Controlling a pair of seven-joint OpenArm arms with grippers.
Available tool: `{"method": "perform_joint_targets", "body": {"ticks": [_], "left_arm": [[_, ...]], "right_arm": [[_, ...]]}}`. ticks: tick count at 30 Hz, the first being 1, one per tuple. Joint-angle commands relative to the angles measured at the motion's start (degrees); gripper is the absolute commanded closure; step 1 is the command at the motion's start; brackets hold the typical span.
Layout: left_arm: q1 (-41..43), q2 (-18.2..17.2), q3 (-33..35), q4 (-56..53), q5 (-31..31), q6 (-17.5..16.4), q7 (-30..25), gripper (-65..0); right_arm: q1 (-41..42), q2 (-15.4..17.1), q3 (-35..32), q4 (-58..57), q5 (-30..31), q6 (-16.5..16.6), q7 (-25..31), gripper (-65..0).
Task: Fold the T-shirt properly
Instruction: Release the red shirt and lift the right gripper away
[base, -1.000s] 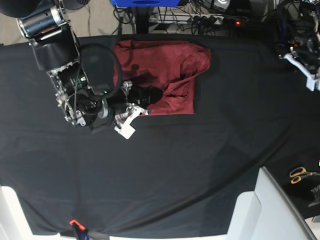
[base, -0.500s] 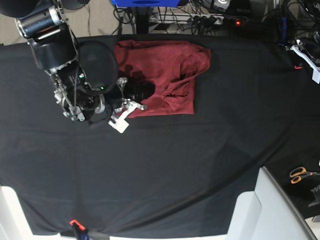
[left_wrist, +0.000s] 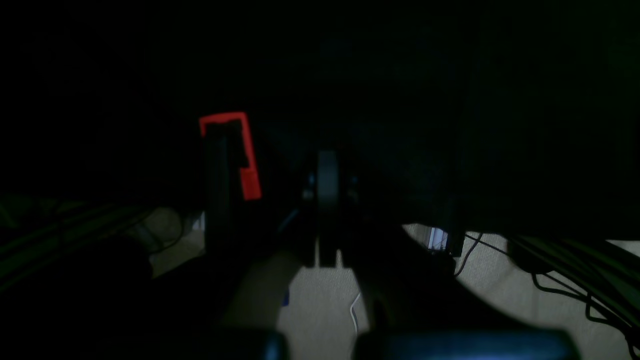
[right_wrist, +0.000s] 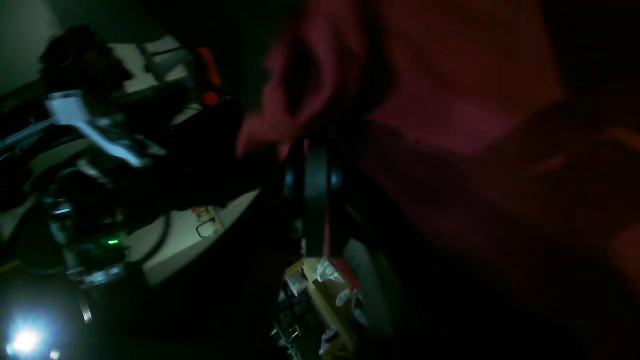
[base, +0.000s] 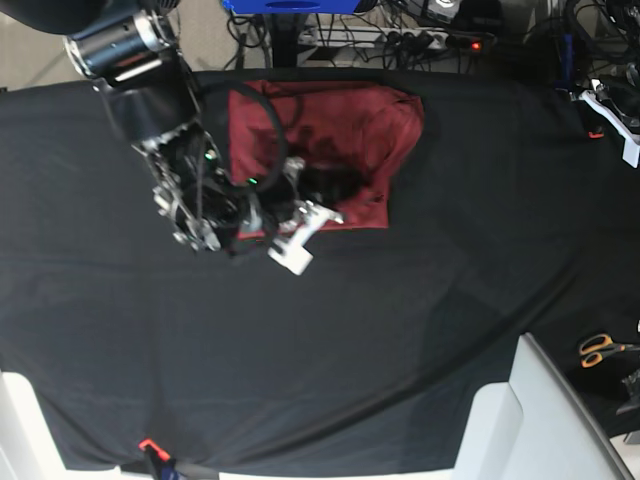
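Observation:
The maroon T-shirt (base: 345, 125) lies partly folded at the back of the black cloth (base: 330, 340). My right gripper (base: 335, 186) is over the shirt's lower middle. In the right wrist view the right gripper (right_wrist: 314, 150) is shut, with a raised fold of the T-shirt (right_wrist: 450, 100) bunched at its tips. My left gripper (base: 610, 105) sits at the table's far right edge, away from the shirt. In the dark left wrist view the left gripper (left_wrist: 327, 172) is shut with nothing in it, and the table edge and floor lie beyond.
Orange-handled scissors (base: 600, 348) lie at the right edge. A white panel (base: 530, 420) stands at the front right. A red clip (base: 150, 446) holds the cloth's front edge. Cables and a power strip (base: 420, 38) run behind the table.
The right arm first drew back to the left, then swung right across the shirt, still shut. The left gripper pulled back slightly toward the right edge.

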Motion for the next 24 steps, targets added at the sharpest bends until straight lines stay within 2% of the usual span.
{"method": "perform_joint_targets", "body": {"ticks": [1,7,10,13,18,20,24], "left_arm": [[0.13,-1.14,-0.32,0.66,-0.51,-0.47,-0.85,0.0],[0.13,-1.05,-0.32,0.66,-0.51,-0.47,-0.85,0.0],[0.13,-1.05,-0.32,0.66,-0.51,-0.47,-0.85,0.0],[0.13,-0.43,0.12,0.83,-0.51,-0.47,-0.76,0.0],[0.13,-0.17,6.54,1.1,-0.51,-0.47,-0.76,0.0],[0.13,0.01,7.42,1.1,-0.51,-0.47,-0.76,0.0],[0.13,-0.26,8.39,1.36,-0.51,-0.47,-0.5,0.0]], "right_arm": [[1.83,-1.04,0.06,0.79,1.35,0.38,-0.23,0.0],[3.14,-2.27,0.06,0.79,1.35,0.38,0.21,0.0],[3.23,-1.57,0.24,1.49,1.7,0.38,-0.32,0.0],[2.88,1.24,0.41,6.41,1.79,0.56,-2.43,0.0],[-1.78,8.36,0.41,23.38,1.7,0.56,-3.22,0.0],[-4.94,11.53,0.41,29.27,1.79,0.3,-3.57,0.0],[-12.86,15.57,0.5,34.9,1.35,0.3,-2.61,0.0]]}}
